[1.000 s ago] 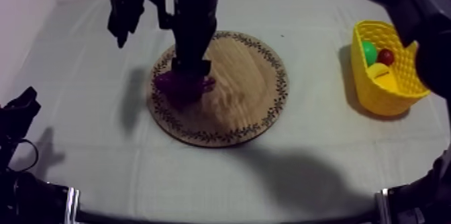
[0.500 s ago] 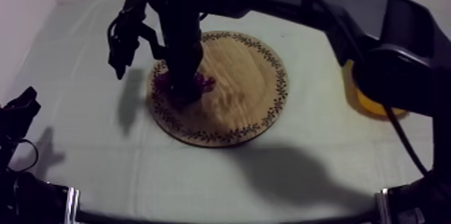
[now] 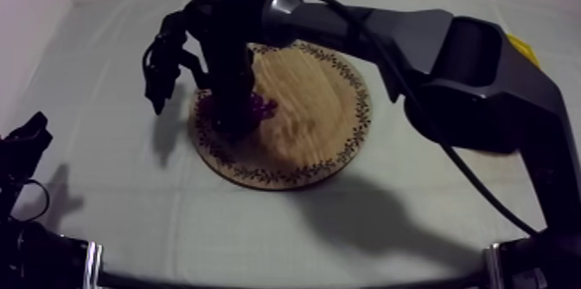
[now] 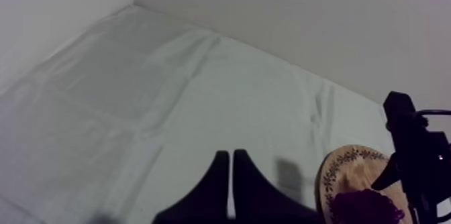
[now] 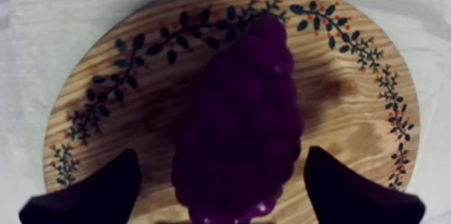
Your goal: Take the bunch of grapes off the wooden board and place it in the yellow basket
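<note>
The right gripper point(image 5: 221, 173) has dropped lower, fingers spread either side of the bunch of grapes point(image 3: 261, 107) (not yet squeezed), left of centre frame on the wooden board point(image 3: 316, 111); I'd say closing comes next. Left gripper point(image 4: 230, 159) is closed and empty.

You worked in a robot lab: a grey-white cloth-covered bench point(image 3: 112, 215), bare pale walls point(image 4: 302, 25), a grey-black robot arm point(image 3: 458, 50).

Your right arm point(image 3: 450, 59) wears smooth dark-grey casing with a paler silver collar, turning black toward the wrist. Your left gripper point(image 4: 230, 156) and right gripper point(image 5: 221, 163) have black, tapering fingers.
</note>
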You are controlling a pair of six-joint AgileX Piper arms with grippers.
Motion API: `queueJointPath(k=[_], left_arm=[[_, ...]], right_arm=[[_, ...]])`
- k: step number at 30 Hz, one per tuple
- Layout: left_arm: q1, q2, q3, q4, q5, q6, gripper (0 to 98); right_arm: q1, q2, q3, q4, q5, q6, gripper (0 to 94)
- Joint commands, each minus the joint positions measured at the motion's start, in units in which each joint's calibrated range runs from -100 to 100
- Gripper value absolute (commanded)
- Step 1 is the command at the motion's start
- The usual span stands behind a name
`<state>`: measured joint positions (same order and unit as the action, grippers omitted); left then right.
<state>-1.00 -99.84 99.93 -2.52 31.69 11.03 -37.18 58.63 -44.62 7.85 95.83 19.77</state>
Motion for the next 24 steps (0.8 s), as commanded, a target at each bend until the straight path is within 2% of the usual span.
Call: queueJointPath(k=[1, 7, 19, 24], left_arm=[[0.02, 0.02, -0.04, 0.01, 0.00, -0.01, 0.0], [0.02, 0.02, -0.04, 0.01, 0.00, -0.01, 0.0], [0.02, 0.02, -0.04, 0.01, 0.00, -0.01, 0.0], [0.02, 0.02, -0.04, 0.01, 0.00, -0.01, 0.0]], right_arm=[[0.12, 0.71, -0.98, 0.09, 0.05, -0.06, 79.9], [0.42, 2.49, -2.93, 0.38, 0.06, 0.00, 75.0], [0.29, 3.80, -3.86, 0.26, -0.09, 0.00, 41.2], [0.30, 3.25, -3.98, 0.28, -0.23, -0.21, 33.0]])
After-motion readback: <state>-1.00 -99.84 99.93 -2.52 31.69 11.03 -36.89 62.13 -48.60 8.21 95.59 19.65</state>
